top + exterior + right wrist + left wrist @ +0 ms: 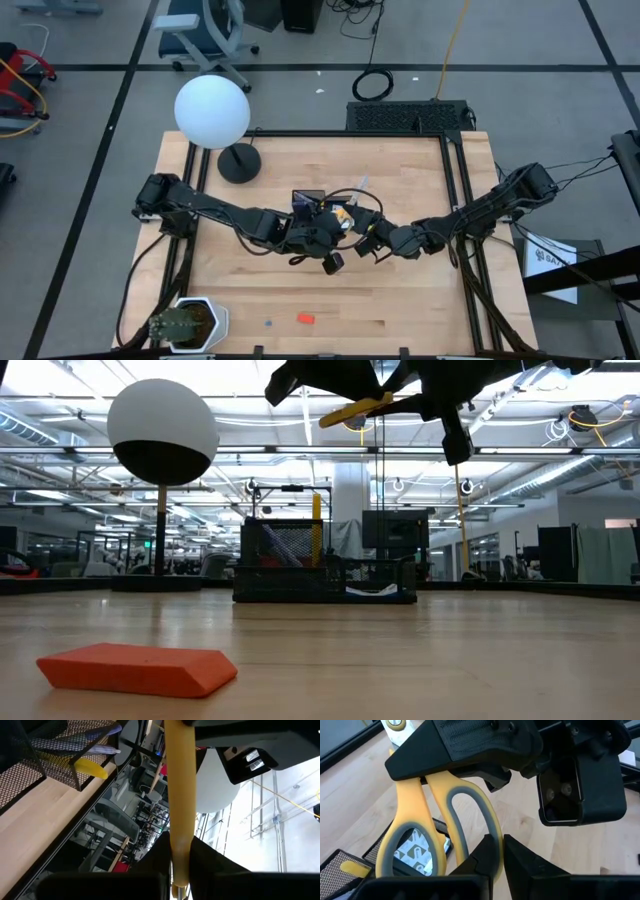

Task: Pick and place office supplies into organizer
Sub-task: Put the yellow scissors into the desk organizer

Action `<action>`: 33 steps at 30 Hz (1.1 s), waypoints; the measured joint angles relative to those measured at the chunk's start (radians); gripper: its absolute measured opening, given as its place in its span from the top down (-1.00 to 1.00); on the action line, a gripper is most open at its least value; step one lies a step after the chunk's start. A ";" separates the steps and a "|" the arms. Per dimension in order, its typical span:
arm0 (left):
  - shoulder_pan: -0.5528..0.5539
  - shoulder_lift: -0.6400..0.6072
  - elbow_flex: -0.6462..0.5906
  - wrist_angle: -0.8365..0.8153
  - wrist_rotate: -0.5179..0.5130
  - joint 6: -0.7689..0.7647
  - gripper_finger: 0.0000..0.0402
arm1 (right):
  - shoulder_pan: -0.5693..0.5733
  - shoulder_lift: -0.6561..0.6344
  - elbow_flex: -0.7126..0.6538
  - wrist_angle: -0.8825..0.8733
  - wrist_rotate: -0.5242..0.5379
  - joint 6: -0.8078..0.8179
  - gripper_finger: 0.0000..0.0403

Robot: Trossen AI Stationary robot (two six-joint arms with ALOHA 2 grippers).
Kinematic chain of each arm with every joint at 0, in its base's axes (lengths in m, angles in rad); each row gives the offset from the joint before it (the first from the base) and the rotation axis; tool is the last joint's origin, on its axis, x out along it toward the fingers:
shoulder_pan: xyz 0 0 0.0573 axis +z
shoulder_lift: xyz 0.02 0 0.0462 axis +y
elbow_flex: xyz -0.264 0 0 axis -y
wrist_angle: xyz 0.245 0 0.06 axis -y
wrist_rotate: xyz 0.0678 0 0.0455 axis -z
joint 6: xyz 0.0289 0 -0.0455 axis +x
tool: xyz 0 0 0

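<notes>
above the middle of the table, both grippers meet on the yellow-handled scissors. the left gripper has its two dark fingers pinched nearly together on the rim of one handle loop, and the right gripper is closed on another yellow part of the same scissors, which runs up between its fingers in the right wrist view. from the low camera the scissors hang high over the tabletop, roughly level, with dark arm parts crowding them on both sides.

just beyond the grippers, at about 11 o'clock from them in the overhead picture, sits the organizer, a black mesh tray already holding some pens and a pencil. the round lamp base stands farther off toward 10 o'clock, under its white globe. the small red eraser lies alone near the table's front edge, at about 6 o'clock from the grippers, well apart from everything.

the risk i see is in the shared hold. if one gripper lets go while the other grips only a thin edge of handle, the scissors could swing or slip and drop to the wood, or land across the tray's wall instead of inside. pulling in different directions could twist the blades open. the two wrists are also very close, so a careless turn might knock them together.
</notes>
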 joint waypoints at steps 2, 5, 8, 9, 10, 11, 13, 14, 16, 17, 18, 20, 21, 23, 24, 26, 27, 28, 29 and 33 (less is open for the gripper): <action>0.000 0.000 0.000 0.000 0.000 0.002 0.83 | 0.000 0.000 0.000 0.000 0.000 0.000 0.89; 0.000 -0.005 0.000 -0.002 0.000 0.015 0.83 | 0.000 0.000 0.000 0.001 0.001 0.001 0.89; 0.000 -0.009 0.000 -0.016 0.002 0.018 0.83 | 0.000 -0.001 0.002 0.005 0.000 0.002 0.89; 0.001 -0.009 0.000 -0.025 0.002 0.018 0.83 | 0.000 -0.001 0.002 0.004 -0.003 0.002 0.89; 0.001 -0.009 0.000 -0.032 0.003 0.017 0.83 | 0.000 -0.001 0.002 0.001 -0.004 0.003 0.89; 0.001 -0.009 0.000 -0.036 0.004 0.017 0.83 | 0.000 -0.001 0.002 0.000 -0.004 0.005 0.89; 0.001 -0.009 0.001 -0.039 0.002 0.017 0.81 | 0.000 0.000 0.002 0.002 -0.005 0.008 0.89; 0.001 -0.009 0.002 -0.040 0.001 0.019 0.80 | 0.000 0.000 0.002 0.002 -0.005 0.008 0.89; 0.001 -0.009 0.002 -0.044 0.000 0.026 0.75 | 0.000 0.000 0.002 0.002 -0.005 0.008 0.89; 0.001 -0.009 0.002 -0.049 0.000 0.026 0.71 | 0.000 0.000 0.002 0.004 -0.004 0.010 0.89; 0.001 -0.009 0.002 -0.052 0.000 0.026 0.67 | 0.000 -0.001 0.002 0.006 -0.004 0.010 0.89; 0.000 -0.009 0.002 -0.052 0.000 0.035 0.58 | 0.000 -0.001 0.002 0.005 -0.003 0.010 0.89; 0.000 -0.009 0.002 -0.052 0.000 0.038 0.53 | 0.000 -0.001 0.002 0.004 -0.003 0.010 0.89; 0.000 -0.009 0.002 -0.051 0.000 0.046 0.44 | 0.000 -0.001 0.002 0.003 -0.002 0.010 0.89; 0.001 -0.009 0.002 -0.050 0.000 0.049 0.39 | 0.000 -0.001 0.002 0.003 -0.002 0.010 0.89; 0.001 -0.009 0.002 -0.050 0.000 0.052 0.31 | -0.001 -0.001 0.002 0.002 0.000 0.010 0.89; 0.001 -0.011 0.001 -0.050 0.000 0.057 0.27 | -0.001 -0.001 0.002 0.002 0.000 0.012 0.89; 0.001 -0.012 0.001 -0.050 0.000 0.066 0.25 | -0.001 -0.001 0.002 0.003 0.002 0.016 0.89; 0.001 -0.013 0.001 -0.050 -0.001 0.072 0.22 | -0.001 -0.001 0.002 0.003 0.002 0.022 0.89; 0.000 -0.027 0.000 -0.063 -0.020 0.086 0.17 | -0.001 -0.001 0.002 0.007 0.006 0.035 0.89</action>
